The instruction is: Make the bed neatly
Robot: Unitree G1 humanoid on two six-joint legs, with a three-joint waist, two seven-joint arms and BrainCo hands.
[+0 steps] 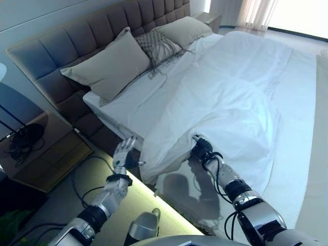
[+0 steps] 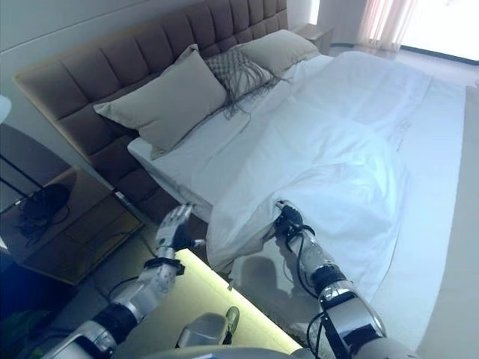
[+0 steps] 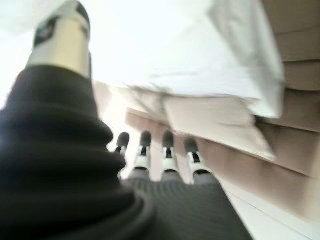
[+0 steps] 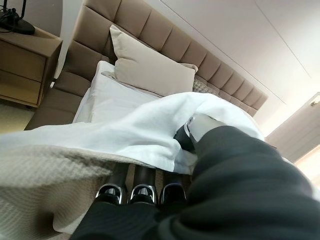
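A white duvet (image 1: 230, 102) lies bunched over the middle of the bed, its near edge hanging over the bed's side. My right hand (image 1: 201, 149) is at that edge, its fingers curled on the duvet, thumb over the cloth in the right wrist view (image 4: 200, 125). My left hand (image 1: 123, 154) is raised beside the bed, fingers straight, empty, just left of the duvet's hanging corner. A large beige pillow (image 1: 110, 66), a patterned cushion (image 1: 156, 45) and a second beige pillow (image 1: 185, 29) lean on the padded headboard (image 1: 77, 36). The white sheet (image 1: 138, 97) near the pillows lies bare.
A wooden nightstand (image 1: 43, 154) with dark cables on it stands to the left of the bed. A lit strip runs along the bed base (image 1: 154, 192). Curtains and a bright window (image 1: 287, 13) are at the far end.
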